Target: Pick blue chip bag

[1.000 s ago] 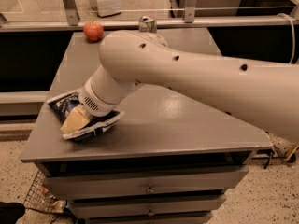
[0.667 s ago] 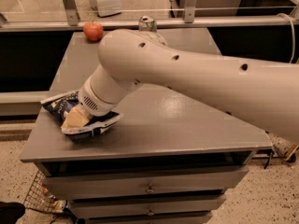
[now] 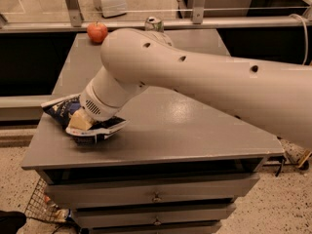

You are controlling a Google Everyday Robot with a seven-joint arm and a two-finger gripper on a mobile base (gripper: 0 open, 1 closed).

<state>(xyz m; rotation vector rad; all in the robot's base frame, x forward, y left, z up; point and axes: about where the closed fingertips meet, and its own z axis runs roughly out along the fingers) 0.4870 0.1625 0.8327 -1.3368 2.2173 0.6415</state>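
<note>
The blue chip bag (image 3: 59,109) is a crinkly navy foil bag with white edges. It lies at the left front of the grey table top (image 3: 195,126). My gripper (image 3: 82,123) reaches down onto the bag from the right, at the end of my large white arm. A tan finger (image 3: 79,121) presses across the middle of the bag, and the foil is bunched around it. The arm's wrist hides the right part of the bag.
A red apple (image 3: 97,32) and a metal can (image 3: 153,23) stand at the table's far edge. The table has drawers (image 3: 156,197) below. A wire basket (image 3: 41,206) sits on the floor at the front left. A rail runs behind the table.
The bag's left corner has spread out and shifted a little to the left under the gripper. The arm has barely moved.
</note>
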